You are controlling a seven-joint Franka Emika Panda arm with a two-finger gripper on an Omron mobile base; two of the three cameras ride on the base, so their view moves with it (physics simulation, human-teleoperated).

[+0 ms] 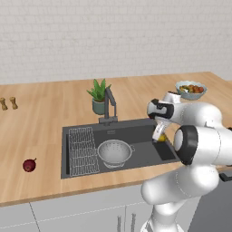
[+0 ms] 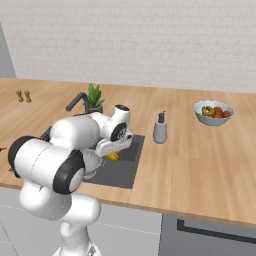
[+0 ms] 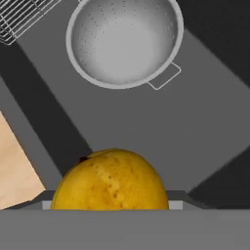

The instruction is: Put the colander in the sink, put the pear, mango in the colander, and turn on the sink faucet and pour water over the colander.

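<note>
Mango (image 3: 110,179) sits right at our gripper (image 1: 160,136), pressed up between the jaws, which we see closed on the fruit's sides at a middling spread; from the base views it shows as a yellow spot under the hand, above the right part of the sink (image 1: 149,131). Colander (image 1: 114,152) stands empty on the sink floor, off to the left of our hand and apart from it, beside the wire rack (image 1: 83,150). Pear (image 1: 29,165) lies on the counter (image 1: 41,122) well to the left of the basin.

Colander (image 3: 124,41) matt perforated metal; mango (image 3: 110,181) speckled; counter (image 1: 45,122) wood.
</note>
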